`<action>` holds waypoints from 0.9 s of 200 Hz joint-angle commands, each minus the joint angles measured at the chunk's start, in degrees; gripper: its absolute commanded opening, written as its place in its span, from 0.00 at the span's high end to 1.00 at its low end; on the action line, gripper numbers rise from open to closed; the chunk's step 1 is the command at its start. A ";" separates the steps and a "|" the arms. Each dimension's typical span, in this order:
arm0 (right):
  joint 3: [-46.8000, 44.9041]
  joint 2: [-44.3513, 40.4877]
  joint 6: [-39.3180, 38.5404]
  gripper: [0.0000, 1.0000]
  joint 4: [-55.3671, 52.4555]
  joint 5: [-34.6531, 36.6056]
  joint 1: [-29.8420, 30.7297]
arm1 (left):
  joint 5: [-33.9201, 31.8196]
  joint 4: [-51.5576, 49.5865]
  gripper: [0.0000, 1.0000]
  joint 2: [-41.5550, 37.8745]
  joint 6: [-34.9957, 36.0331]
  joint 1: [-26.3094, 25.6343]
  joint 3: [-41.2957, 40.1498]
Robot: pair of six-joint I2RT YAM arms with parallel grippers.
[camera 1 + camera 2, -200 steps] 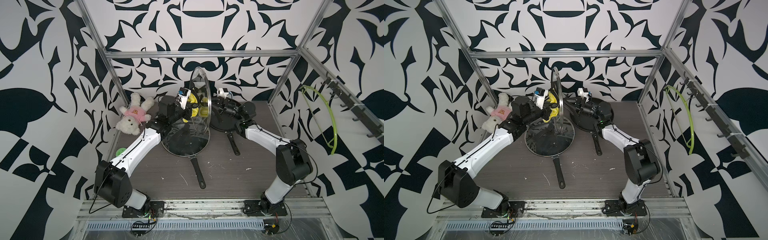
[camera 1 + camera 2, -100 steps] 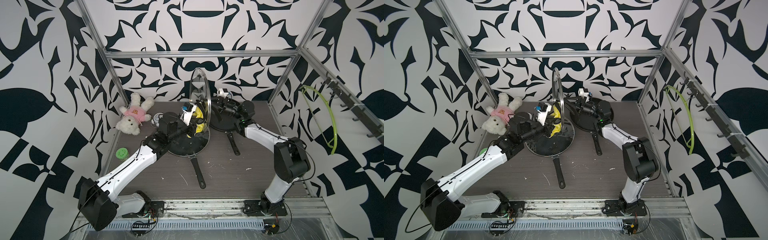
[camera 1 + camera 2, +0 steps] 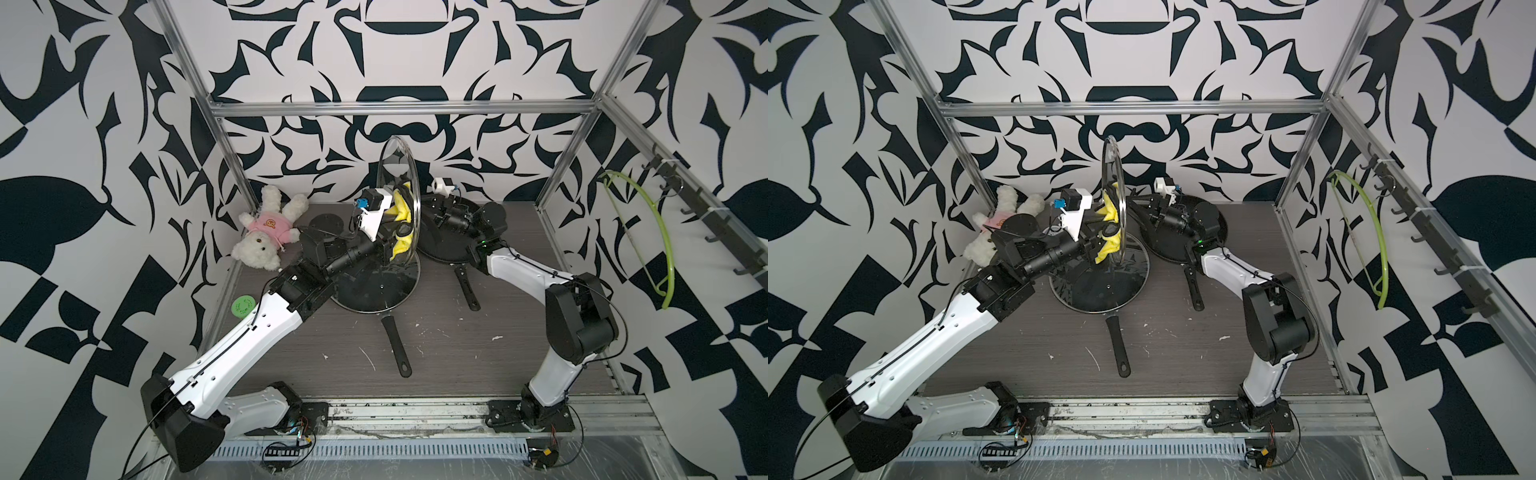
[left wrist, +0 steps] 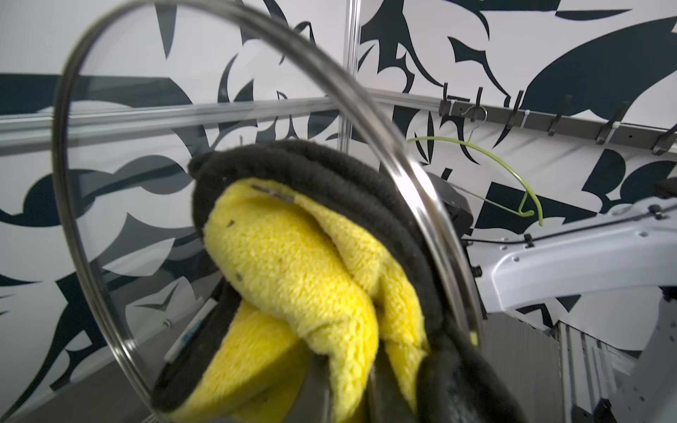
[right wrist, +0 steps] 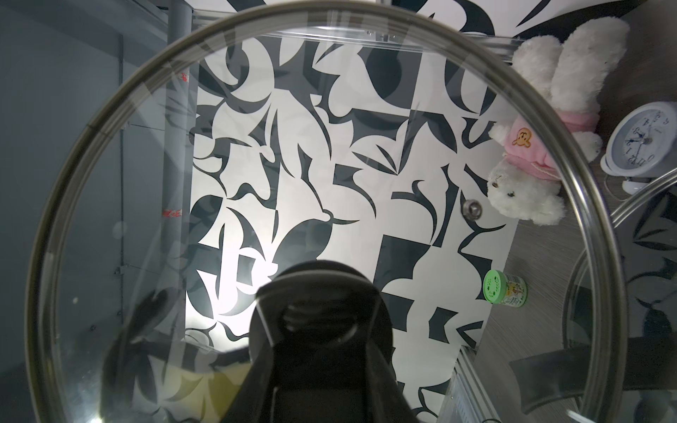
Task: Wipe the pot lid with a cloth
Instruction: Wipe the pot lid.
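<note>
The right gripper [image 5: 318, 316] is clamped on the black knob [image 5: 318, 274] of the glass pot lid [image 3: 394, 166] and holds it on edge, upright, above a second lid [image 3: 374, 286] that lies flat on a pan on the counter [image 3: 457, 353]. The left gripper [image 3: 391, 243] is closed on the bunched yellow cloth [image 3: 400, 208], which sits against the lid's face on the side away from the knob, near the middle and reaching toward the rim; in the left wrist view the fluffy folds and dark trim press up to the glass. To wipe well, the left arm should probably sweep the cloth in broad arcs across the glass with light, even pressure, while the right arm braces the knob so the lid neither twists nor swings. Pushing too hard risks turning the lid in the grip or knocking its lower rim into the lid below. The bunched cloth covers little at once, so overlapping passes out to the rim seem wise.
</note>
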 commanded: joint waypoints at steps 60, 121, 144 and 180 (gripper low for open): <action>2.23 -6.68 -2.37 1.00 11.26 0.70 1.05 | -8.49 0.65 1.00 10.44 6.26 5.05 12.94; 2.40 -7.80 -2.33 1.00 11.52 0.43 1.05 | -7.43 0.39 1.00 18.34 2.73 12.66 16.14; 2.65 -7.95 -2.45 1.00 11.53 0.44 1.05 | -5.64 0.95 1.00 20.76 0.64 14.88 14.78; 2.99 -7.50 -2.72 1.00 11.44 0.61 1.05 | -3.17 2.04 1.00 20.36 0.45 15.10 8.69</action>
